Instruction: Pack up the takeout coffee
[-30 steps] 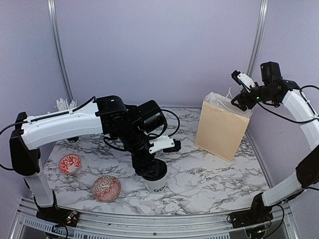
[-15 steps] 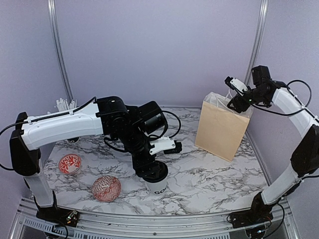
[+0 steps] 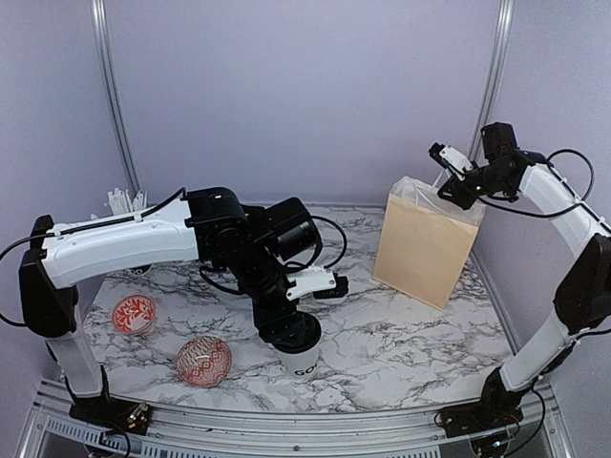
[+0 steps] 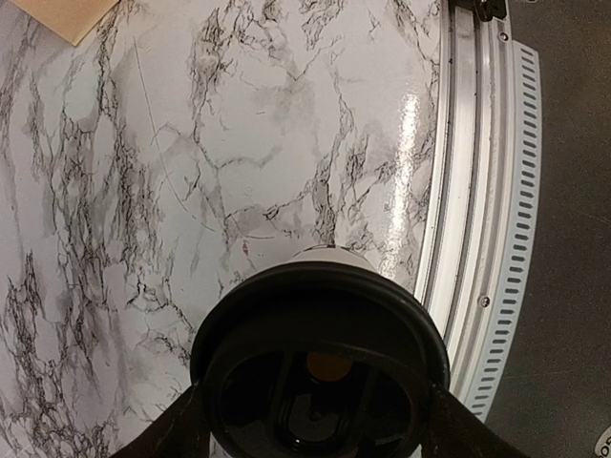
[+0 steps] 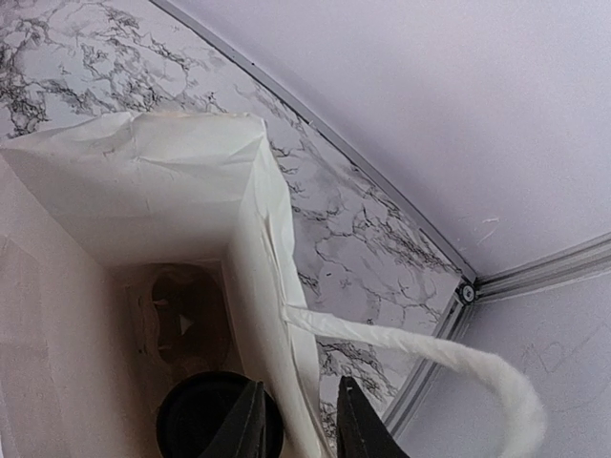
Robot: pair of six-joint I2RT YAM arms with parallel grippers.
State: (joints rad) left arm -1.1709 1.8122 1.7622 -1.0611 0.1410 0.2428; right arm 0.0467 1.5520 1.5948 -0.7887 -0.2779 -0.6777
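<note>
I am judging the packing half done: inside the paper bag point(image 3: 425, 250) at far right, one lidded cup point(image 5: 205, 420) is sitting in the pulp carrier point(image 5: 181, 320), with the other pocket empty. The left gripper point(image 4: 315, 412) is clasping the second cup point(image 3: 305, 361) by its lidded top, and it is showing "GO". The right gripper point(image 5: 298, 425) is standing narrow astride the bag's wall; I cannot tell if it is pinching.

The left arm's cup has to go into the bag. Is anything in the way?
Nothing visible stands on the table between the held cup and the bag. The right gripper straddles the bag's rim, and a second cup already sits inside.
</note>
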